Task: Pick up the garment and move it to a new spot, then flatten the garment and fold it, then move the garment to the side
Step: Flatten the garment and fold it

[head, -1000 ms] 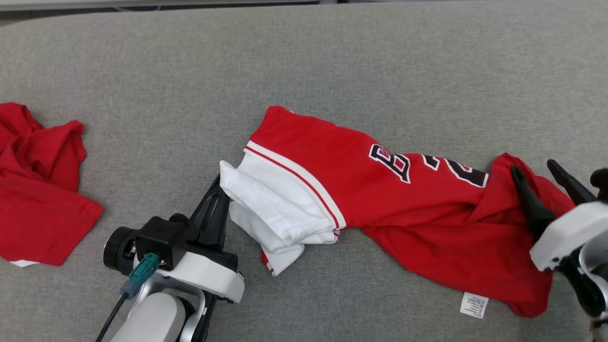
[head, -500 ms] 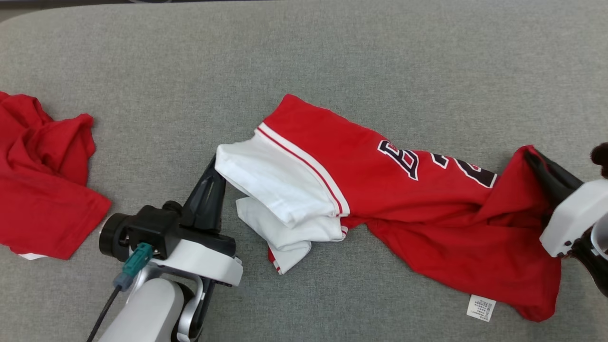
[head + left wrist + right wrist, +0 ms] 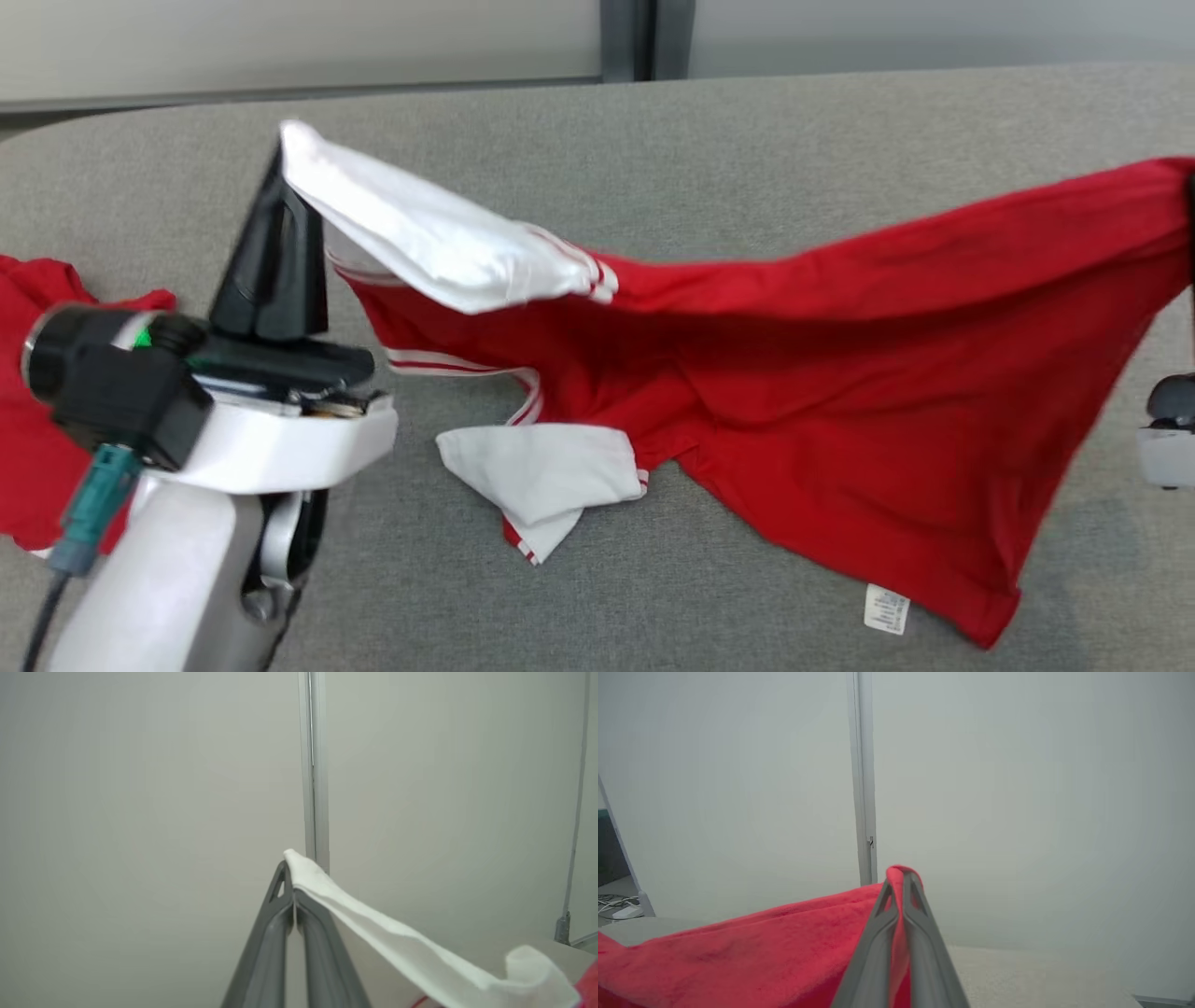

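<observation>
Over grey table (image 3: 709,121), stretched red garment (image 3: 840,373) aloft, hem sagging onto it. Saw separate red heap (image 3: 56,280) outboard of left gripper (image 3: 278,163). Pinched white sleeve (image 3: 420,238) at its tips, jaws clenched. Pinched red edge (image 3: 901,870) at right gripper's (image 3: 901,885) tips, likewise clenched.

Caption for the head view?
Left gripper holds the white sleeve of the red-and-white jersey aloft; its red body stretches rightward, sagging onto the grey fabric tabletop.

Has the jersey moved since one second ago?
Yes. Against the table, the jersey has risen: the left end effector and right end effector hold its ends up; its lower part rests there.
</observation>
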